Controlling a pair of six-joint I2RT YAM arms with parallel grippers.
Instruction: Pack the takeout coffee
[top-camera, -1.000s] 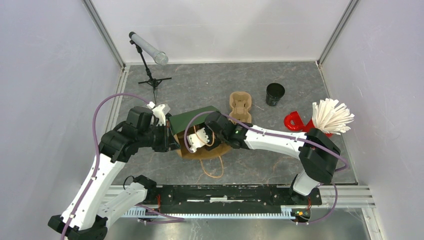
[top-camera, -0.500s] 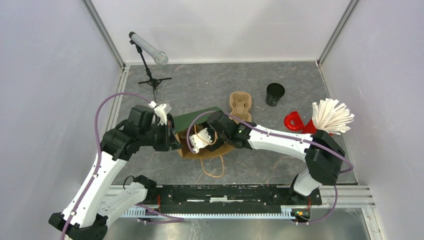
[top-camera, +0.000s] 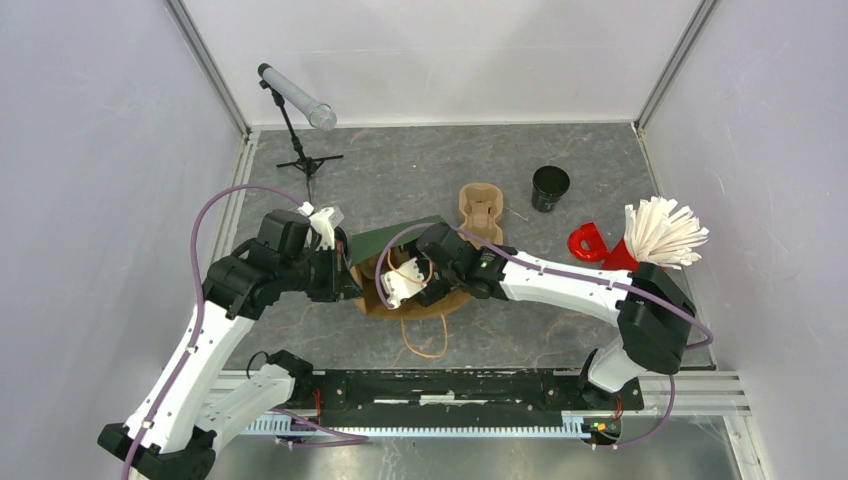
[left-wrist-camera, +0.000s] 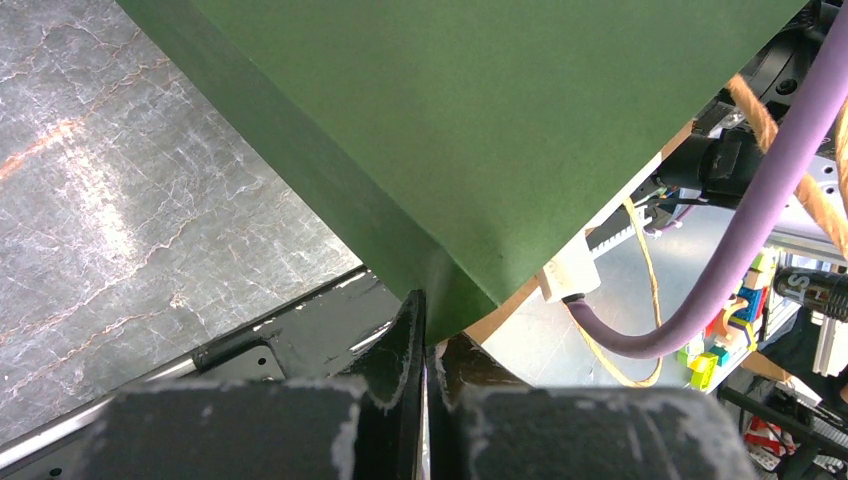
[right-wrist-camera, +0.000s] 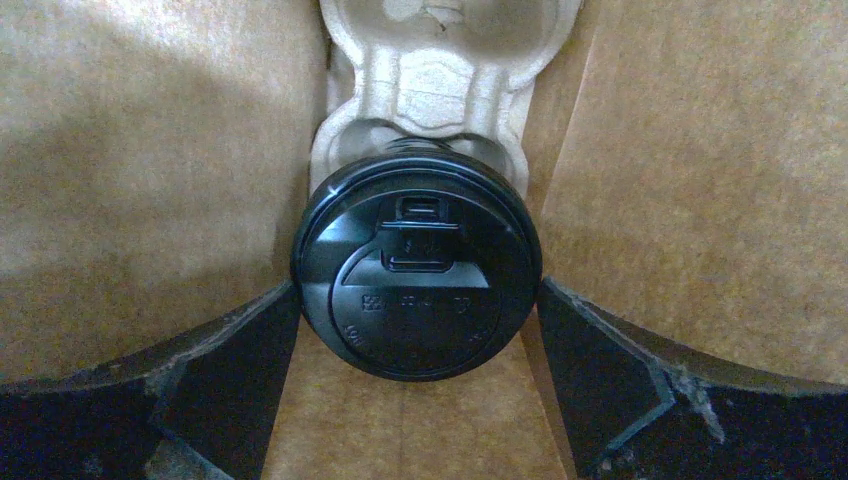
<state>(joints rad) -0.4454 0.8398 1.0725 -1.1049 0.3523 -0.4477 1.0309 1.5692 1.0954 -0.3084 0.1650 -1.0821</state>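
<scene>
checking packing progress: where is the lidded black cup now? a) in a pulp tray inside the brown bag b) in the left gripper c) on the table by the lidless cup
a: the right wrist view shows the lidded cup seated in the pulp tray, with the brown bag around both.

takeout coffee lid (right-wrist-camera: 416, 290): glossy black plastic | tray (right-wrist-camera: 440, 70): matt moulded pulp | bag (left-wrist-camera: 480, 120): matt paper, brown inside

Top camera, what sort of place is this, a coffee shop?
Probably a robot test cell, not a shop: plain white walls enclose a grey table, with left arm and right arm bolted to its near rail.
</scene>
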